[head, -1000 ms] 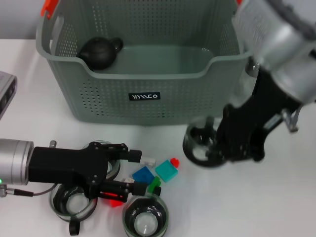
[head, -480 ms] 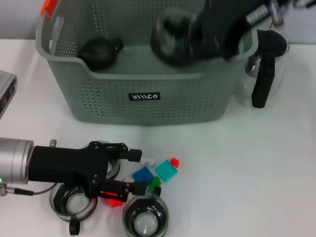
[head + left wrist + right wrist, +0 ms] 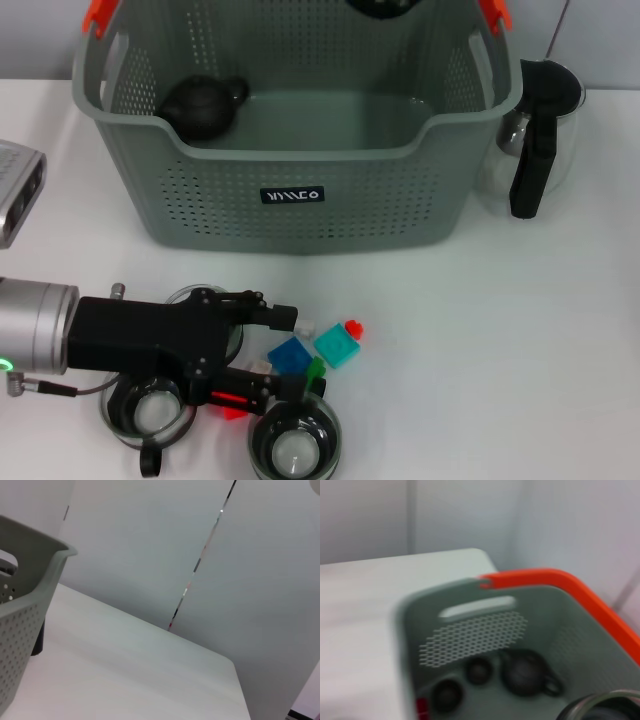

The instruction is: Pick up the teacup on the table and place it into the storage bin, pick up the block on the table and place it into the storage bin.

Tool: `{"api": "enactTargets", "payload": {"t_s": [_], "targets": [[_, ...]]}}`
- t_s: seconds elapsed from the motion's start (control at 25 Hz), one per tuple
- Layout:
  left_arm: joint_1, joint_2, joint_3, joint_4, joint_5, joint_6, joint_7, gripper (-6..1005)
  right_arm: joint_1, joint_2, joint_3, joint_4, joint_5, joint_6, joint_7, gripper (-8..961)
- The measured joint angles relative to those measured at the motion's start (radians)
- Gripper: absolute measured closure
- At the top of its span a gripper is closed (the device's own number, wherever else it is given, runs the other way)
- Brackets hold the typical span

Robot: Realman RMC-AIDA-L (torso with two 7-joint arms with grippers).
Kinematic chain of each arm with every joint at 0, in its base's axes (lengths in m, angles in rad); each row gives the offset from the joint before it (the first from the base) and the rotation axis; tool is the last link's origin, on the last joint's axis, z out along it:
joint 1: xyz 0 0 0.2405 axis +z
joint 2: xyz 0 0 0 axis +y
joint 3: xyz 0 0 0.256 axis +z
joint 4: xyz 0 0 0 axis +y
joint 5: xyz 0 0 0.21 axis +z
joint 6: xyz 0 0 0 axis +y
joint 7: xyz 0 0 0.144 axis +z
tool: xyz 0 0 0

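Observation:
The grey-green storage bin (image 3: 300,150) stands at the back of the table, and its inside shows in the right wrist view (image 3: 470,635). High over it, at the head view's top edge, my right gripper (image 3: 385,6) carries a glass teacup; the cup's rim (image 3: 600,702) shows close to the right wrist camera. Low on the left, my left gripper (image 3: 292,350) lies open, its fingertips well above the table, where a blue block (image 3: 290,354) lies. Teal (image 3: 338,347), red (image 3: 352,327) and green (image 3: 315,372) blocks lie beside it. Two more glass teacups (image 3: 295,442) (image 3: 150,412) stand near the front edge.
A black teapot (image 3: 200,105) lies in the bin's left corner. To the right of the bin stands a glass pitcher with a black handle (image 3: 535,140). A grey device (image 3: 15,190) sits at the left edge. The left wrist view shows a bin corner (image 3: 25,605) and bare table.
My right arm lifted the teacup off the table, swung it up over the bin, and has nearly left the head view's top. The left gripper barely shifted.

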Motion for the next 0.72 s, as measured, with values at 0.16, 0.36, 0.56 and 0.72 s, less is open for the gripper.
{"api": "enactTargets", "payload": {"t_s": [0.16,0.36,0.56,0.72], "targets": [[-0.002,0.0,0.0,0.0,0.002,0.0,0.005,124,0.036,-0.009,-0.002,0.136,-0.05,0.14,0.075,895],[-0.002,0.002,-0.001,0.001,0.002,0.001,0.017,124,0.071,-0.016,-0.01,0.277,-0.082,0.252,0.142,895],[-0.002,0.003,-0.001,0.004,0.002,0.001,0.025,124,0.088,-0.004,-0.044,0.389,-0.089,0.37,0.149,896],[-0.002,0.003,-0.001,0.004,0.002,0.001,0.03,124,0.095,0.011,-0.088,0.454,-0.089,0.458,0.15,895]]}}
